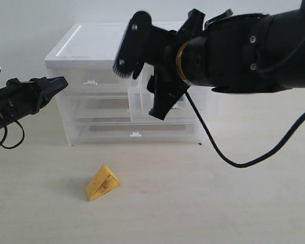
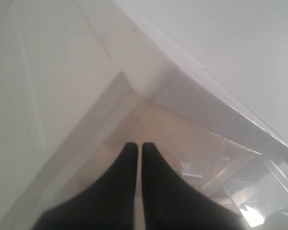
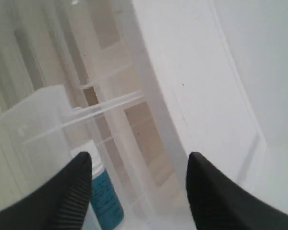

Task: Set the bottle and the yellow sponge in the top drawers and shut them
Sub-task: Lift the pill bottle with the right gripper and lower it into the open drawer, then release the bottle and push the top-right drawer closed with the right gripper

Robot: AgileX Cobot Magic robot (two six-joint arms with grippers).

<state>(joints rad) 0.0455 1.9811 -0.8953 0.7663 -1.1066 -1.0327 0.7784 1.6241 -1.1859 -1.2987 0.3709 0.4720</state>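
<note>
The yellow sponge [image 1: 102, 183] lies on the table in front of the cabinet [image 1: 86, 48], away from both grippers. The right top drawer [image 1: 142, 105] is pulled out. The white bottle [image 3: 105, 199] with its teal label lies inside it, next to one fingertip of my right gripper [image 3: 140, 158]. My right gripper [image 1: 140, 91] hangs open over that drawer and holds nothing. In the exterior view it hides most of the bottle. The left top drawer [image 1: 90, 81] is pushed in. My left gripper [image 1: 58, 84] is shut and empty, just left of the cabinet's top corner [image 2: 134, 91].
Two full-width drawers [image 1: 135, 134] below are pushed in. A black cable [image 1: 218, 152] from the right arm hangs in a loop in the air above the table. The wall stands right behind the cabinet.
</note>
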